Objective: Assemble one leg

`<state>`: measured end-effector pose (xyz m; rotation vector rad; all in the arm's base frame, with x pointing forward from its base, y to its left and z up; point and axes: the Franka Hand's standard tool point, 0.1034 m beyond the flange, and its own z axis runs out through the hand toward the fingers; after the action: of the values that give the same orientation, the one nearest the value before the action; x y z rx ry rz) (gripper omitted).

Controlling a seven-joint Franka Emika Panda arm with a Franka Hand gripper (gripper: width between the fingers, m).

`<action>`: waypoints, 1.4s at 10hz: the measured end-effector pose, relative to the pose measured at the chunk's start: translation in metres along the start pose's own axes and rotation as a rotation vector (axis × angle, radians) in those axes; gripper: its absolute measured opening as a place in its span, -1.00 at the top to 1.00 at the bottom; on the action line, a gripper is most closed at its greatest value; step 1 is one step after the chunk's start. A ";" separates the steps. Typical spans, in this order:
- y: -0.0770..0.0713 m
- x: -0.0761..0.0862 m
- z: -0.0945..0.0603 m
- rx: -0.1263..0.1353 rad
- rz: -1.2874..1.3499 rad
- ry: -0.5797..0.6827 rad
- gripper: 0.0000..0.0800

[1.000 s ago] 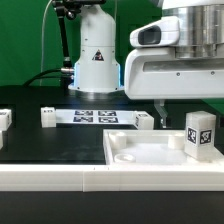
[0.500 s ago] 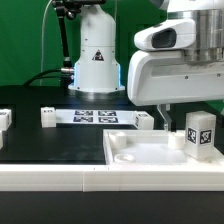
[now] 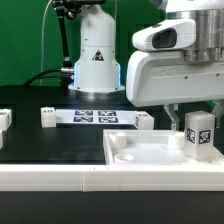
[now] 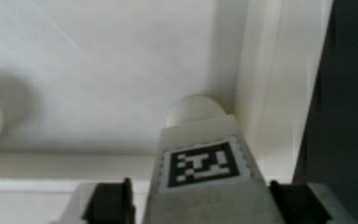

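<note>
There's the leg [image 3: 200, 135], a small white rectangular post, standing upright at the exterior view's right. A black-and-white square tag [image 4: 206, 165] sits on its face. Its base rests on the white panel [image 3: 135, 152], just beside the raised rim.

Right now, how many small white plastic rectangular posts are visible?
4 posts: one upright on the white panel, one beside each end of the marker board, one cropped at the exterior view's left. More may be hidden.

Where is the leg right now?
The leg stands upright on the white panel, at its edge on the exterior view's right. The wrist view shows it flanked by the open jaws.
</note>
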<state>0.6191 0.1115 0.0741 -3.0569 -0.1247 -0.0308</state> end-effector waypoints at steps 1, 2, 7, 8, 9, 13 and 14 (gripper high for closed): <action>0.000 0.000 0.000 0.000 0.003 0.000 0.27; 0.000 0.000 0.000 0.000 0.022 0.000 0.27; -0.004 -0.001 0.001 0.004 0.369 0.021 0.27; -0.006 -0.002 0.002 0.006 0.458 0.032 0.27; -0.008 -0.003 0.002 0.008 0.583 0.036 0.27; -0.019 -0.003 0.004 0.022 1.076 0.041 0.27; -0.020 -0.001 0.004 0.024 1.180 0.051 0.27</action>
<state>0.6162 0.1312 0.0719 -2.5891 1.5892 -0.0284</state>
